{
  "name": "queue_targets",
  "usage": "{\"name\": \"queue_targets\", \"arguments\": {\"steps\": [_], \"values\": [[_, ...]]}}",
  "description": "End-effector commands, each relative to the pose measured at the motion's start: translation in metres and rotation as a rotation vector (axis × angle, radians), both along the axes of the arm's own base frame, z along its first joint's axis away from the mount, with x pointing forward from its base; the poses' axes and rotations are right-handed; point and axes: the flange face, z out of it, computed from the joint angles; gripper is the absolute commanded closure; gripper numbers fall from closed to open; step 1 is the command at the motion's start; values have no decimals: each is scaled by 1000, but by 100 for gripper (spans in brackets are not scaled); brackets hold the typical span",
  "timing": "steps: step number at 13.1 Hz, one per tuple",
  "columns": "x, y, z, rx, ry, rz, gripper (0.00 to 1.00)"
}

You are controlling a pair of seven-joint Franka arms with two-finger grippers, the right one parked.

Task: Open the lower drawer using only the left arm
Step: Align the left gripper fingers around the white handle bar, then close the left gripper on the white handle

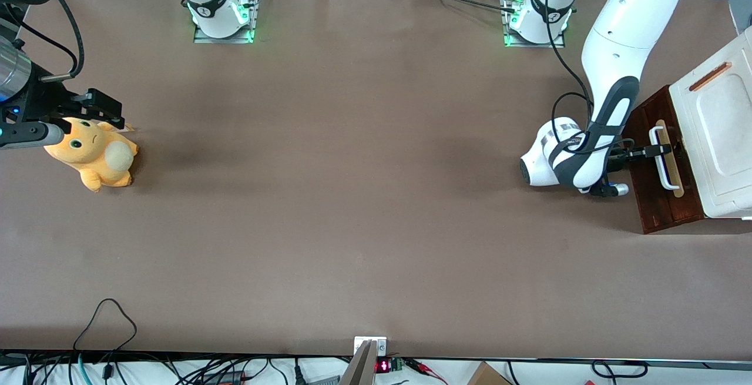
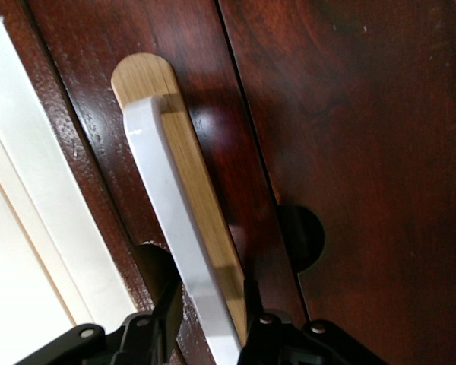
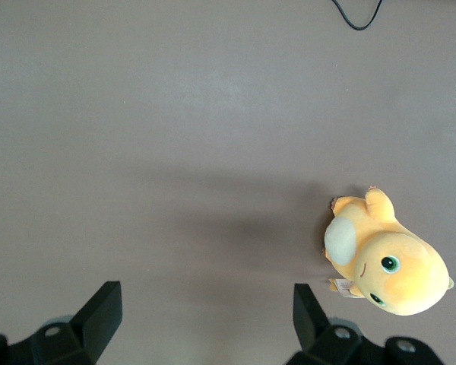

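The lower drawer (image 1: 653,200) shows its dark reddish-brown front at the working arm's end of the table, under the white cabinet top (image 1: 725,138). A pale wood strip (image 1: 677,182) and a white loop handle (image 1: 664,174) run across that front. The left arm (image 1: 617,50) reaches down in front of the drawer. Its gripper (image 1: 660,150) sits at the handle. In the left wrist view the gripper (image 2: 211,287) is shut on the white handle (image 2: 161,182), one black finger (image 2: 170,300) on each side, over the drawer front (image 2: 349,152). No pale inside of the drawer shows.
A yellow plush toy (image 1: 94,156) lies toward the parked arm's end of the table, also seen as the plush toy (image 3: 387,262) in the right wrist view. The cabinet top carries a copper-coloured strip (image 1: 709,76). Cables (image 1: 106,320) trail along the table edge nearest the front camera.
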Motion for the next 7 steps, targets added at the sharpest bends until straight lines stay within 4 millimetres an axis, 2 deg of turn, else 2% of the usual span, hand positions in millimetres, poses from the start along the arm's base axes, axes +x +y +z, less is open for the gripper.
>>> {"name": "queue_targets", "arguments": {"steps": [1, 7], "values": [[1, 2, -2, 26, -7, -8, 67], [1, 9, -2, 26, -1, 5, 74]]}}
